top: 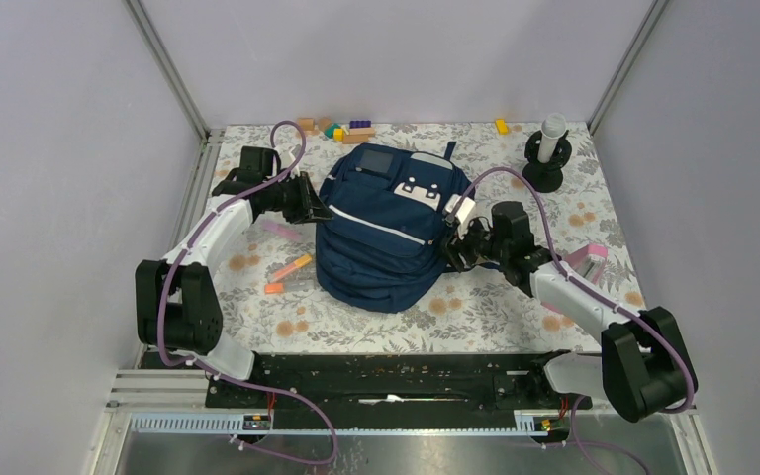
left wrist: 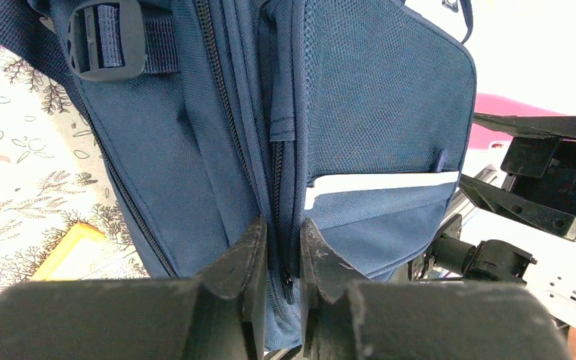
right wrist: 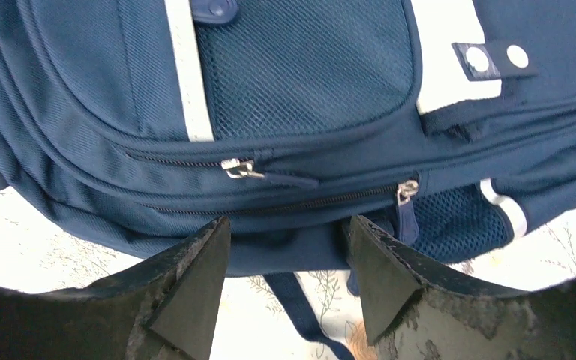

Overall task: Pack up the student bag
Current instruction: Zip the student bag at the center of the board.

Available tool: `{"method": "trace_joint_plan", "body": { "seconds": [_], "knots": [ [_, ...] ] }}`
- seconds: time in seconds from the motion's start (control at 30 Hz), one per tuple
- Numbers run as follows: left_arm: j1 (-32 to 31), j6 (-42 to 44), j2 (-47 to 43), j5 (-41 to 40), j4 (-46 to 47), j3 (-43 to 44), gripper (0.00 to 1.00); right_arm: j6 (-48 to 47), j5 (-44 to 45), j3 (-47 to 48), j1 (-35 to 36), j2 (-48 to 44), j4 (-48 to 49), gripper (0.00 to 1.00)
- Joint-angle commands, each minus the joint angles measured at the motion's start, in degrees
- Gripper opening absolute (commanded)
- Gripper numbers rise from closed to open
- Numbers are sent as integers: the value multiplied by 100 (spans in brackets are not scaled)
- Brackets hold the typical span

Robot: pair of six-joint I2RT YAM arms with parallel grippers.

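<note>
The student bag, navy blue with white patches, lies in the middle of the floral table. On its left side my left gripper is shut on a zipper seam of the bag; the two fingers pinch the fabric fold with the zipper between them. At the bag's right side my right gripper stands open, its fingertips just short of the bag, with nothing between them. Two closed zippers with metal pulls run just ahead of it, and a strap trails on the table below.
Orange markers and a pink piece lie left of the bag. Coloured blocks and a yellow block sit along the back. A black stand with a white tube is at the back right, a pink item by the right arm.
</note>
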Motion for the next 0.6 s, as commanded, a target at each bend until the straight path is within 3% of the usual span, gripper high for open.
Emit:
{"method": "trace_joint_plan", "body": {
  "seconds": [0.0,0.57],
  "knots": [
    [121,168,-55,151,161,385,0,-158,-526,343,95,109,373,66],
    [121,133,-36,236,165,375,0,-545,-259,671,512,628,335,66]
  ]
}}
